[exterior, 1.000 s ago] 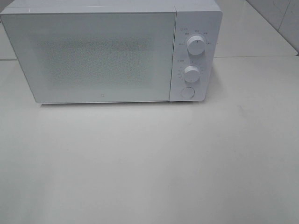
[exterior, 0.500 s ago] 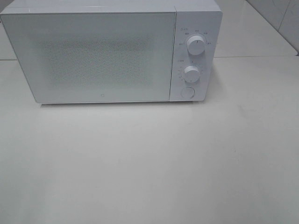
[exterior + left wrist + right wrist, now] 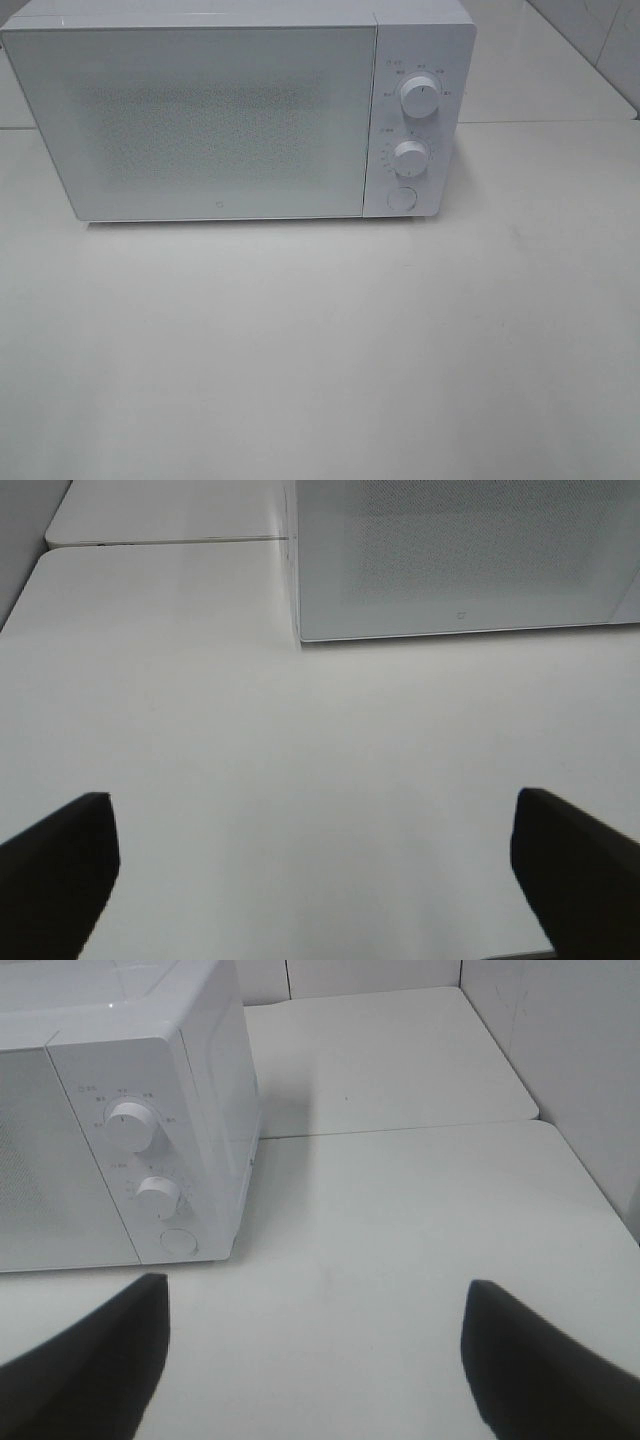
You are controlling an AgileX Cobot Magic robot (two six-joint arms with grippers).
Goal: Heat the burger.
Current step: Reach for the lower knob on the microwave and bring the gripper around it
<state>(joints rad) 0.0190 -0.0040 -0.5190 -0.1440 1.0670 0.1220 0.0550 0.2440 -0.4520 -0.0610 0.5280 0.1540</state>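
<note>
White microwave (image 3: pixel 220 110), door shut, stands ahead of both pairs of jaws. The burger shows in no view, and I cannot tell whether it sits behind the speckled door or elsewhere, so the task looks either barely begun or hidden. The left gripper (image 3: pixel 312 825) and right gripper (image 3: pixel 315 1305) are spread wide, with only bare table (image 3: pixel 320 350) between their jaws. Two knobs (image 3: pixel 419 97) and a round button (image 3: pixel 401 198) lie beyond the right jaws, unobstructed.
</note>
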